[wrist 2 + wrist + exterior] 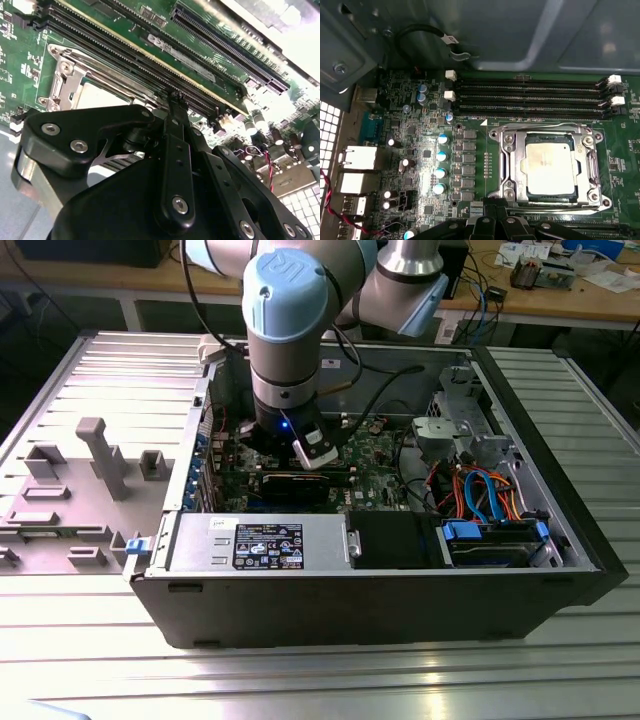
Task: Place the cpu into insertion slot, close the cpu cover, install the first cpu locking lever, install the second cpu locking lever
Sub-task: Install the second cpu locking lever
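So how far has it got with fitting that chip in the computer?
The cpu already sits in the insertion slot, and the cpu cover looks closed down around it. The pincer hovers just beside the socket, holding nothing visible. Whether either locking lever is latched, I cannot tell.

Silver arm (pixel 290 350), pale-blue joint caps
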Available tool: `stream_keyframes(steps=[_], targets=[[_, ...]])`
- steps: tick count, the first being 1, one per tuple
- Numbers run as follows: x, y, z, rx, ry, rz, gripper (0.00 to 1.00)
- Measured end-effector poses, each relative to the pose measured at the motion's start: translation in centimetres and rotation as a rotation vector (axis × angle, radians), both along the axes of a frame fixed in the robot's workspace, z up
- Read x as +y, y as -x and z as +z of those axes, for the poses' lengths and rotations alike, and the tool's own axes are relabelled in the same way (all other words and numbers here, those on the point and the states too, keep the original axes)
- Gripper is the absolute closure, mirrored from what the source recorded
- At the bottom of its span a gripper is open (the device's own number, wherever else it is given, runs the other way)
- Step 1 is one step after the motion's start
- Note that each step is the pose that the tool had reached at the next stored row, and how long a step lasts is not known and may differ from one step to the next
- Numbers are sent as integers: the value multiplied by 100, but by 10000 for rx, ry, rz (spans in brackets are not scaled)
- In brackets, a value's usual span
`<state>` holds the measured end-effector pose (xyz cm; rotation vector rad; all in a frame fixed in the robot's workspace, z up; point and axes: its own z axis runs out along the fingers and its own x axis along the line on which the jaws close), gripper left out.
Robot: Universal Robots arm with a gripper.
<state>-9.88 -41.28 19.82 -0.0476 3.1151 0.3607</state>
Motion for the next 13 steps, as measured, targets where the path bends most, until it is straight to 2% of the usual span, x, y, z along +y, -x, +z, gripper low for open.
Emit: stream_keyframes(steps=[2, 9, 13], targets=[[1, 0, -2, -2, -5, 0, 89], [47, 17, -2, -2, -3, 0, 89], [59, 22, 124, -4, 6, 0, 89]])
